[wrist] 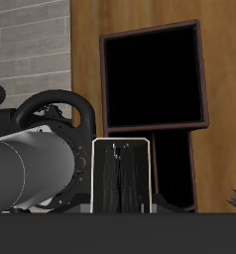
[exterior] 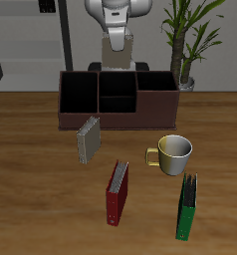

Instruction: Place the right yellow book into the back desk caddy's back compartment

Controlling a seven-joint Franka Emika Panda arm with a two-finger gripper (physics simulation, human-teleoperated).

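Observation:
The right yellow book point(exterior: 88, 139), small with a grey-tan cover, is held in my gripper above the back desk caddy point(exterior: 118, 119). The caddy is a long dark reddish-brown box with four black-lined bays. The back compartment point(exterior: 117, 93) is its back middle bay and holds nothing. My gripper point(exterior: 118, 60) hangs high above the caddy's far wall, with the book between its fingers. In the wrist view a black caddy bay point(wrist: 155, 79) shows beside my arm's base point(wrist: 41, 169); which bay it is I cannot tell, and the fingertips do not show.
A red book point(exterior: 118, 192) stands nearer the table's front edge. A green book point(exterior: 187, 207) stands beside it, and a pale yellow mug point(exterior: 174, 153) sits between the caddy and the green book. A potted plant point(exterior: 188, 40) stands behind the caddy's end.

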